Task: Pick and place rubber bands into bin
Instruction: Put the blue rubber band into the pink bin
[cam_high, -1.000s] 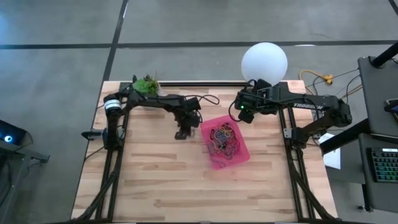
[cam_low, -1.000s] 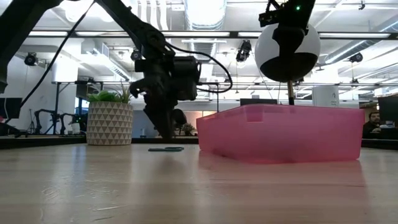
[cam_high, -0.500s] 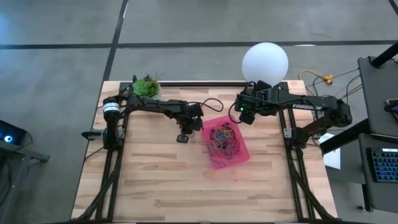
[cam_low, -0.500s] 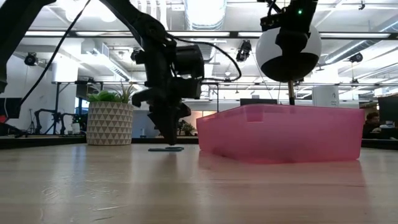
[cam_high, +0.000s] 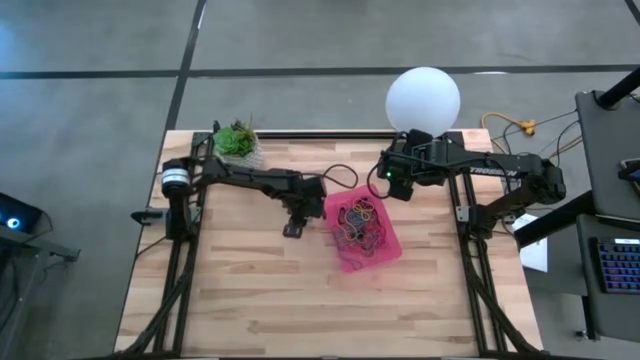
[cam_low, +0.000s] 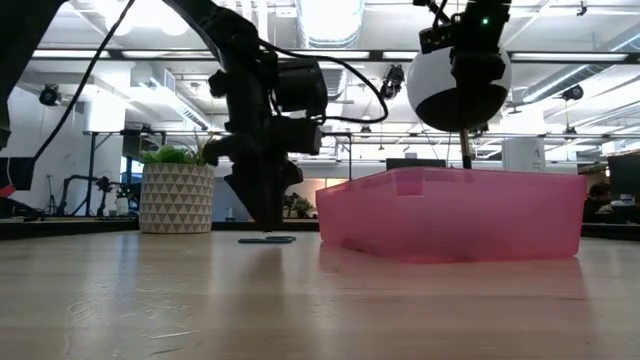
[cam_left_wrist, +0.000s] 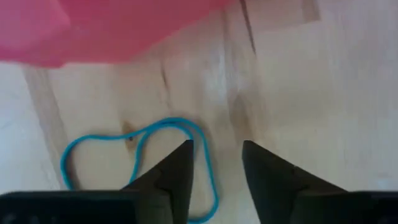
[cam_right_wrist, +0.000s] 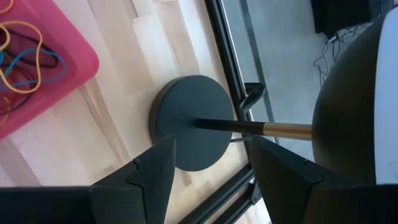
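A blue rubber band lies flat on the wooden table just left of the pink bin; it also shows in the low view. My left gripper is open, points down and hangs just above the band's near loop, one finger beside the loop's edge; it shows in the high view too. Several rubber bands of mixed colours lie in the bin. My right gripper is open and empty, up above the bin's far right corner.
A white pot with a green plant stands at the far left. A lamp with a white globe stands at the far edge; its dark round base lies below my right gripper. Bare wood stretches toward the near edge.
My left gripper has drifted a little toward the table's near edge, alongside the bin, and stays low over the blue band. The band has not moved.
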